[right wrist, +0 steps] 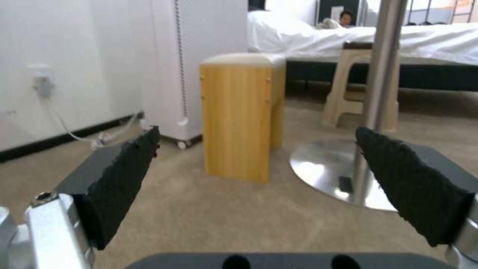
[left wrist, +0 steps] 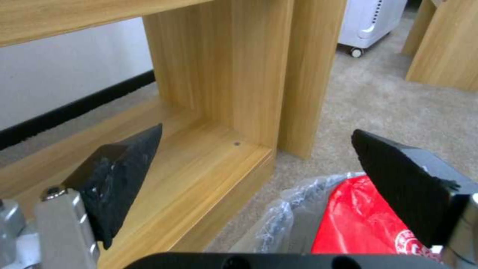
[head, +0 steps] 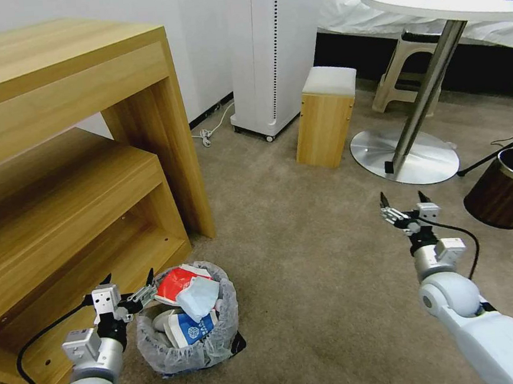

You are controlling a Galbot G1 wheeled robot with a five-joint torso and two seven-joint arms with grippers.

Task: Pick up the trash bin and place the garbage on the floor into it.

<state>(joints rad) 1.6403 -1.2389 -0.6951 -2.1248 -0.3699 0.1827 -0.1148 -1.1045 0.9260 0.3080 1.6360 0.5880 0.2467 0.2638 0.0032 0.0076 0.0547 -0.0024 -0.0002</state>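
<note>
**Beside the wooden shelf unit: bin filled, both grippers empty**

Beside the wooden shelf unit [head: 71, 171], on the beige carpet floor [head: 310, 270], stands the trash bin [head: 189, 351], its whitish liner frilled over the rim. Contents: red wrapper [head: 177, 281], pale blue mask [head: 198, 297], blue-white carton [head: 187, 330]. Left gripper [head: 128, 280]: just beside the bin's rim on the shelf side, jaws spread wide, holding nothing. Right gripper [head: 403, 198]: well apart from the bin over bare carpet, jaws spread wide, holding nothing.
</note>
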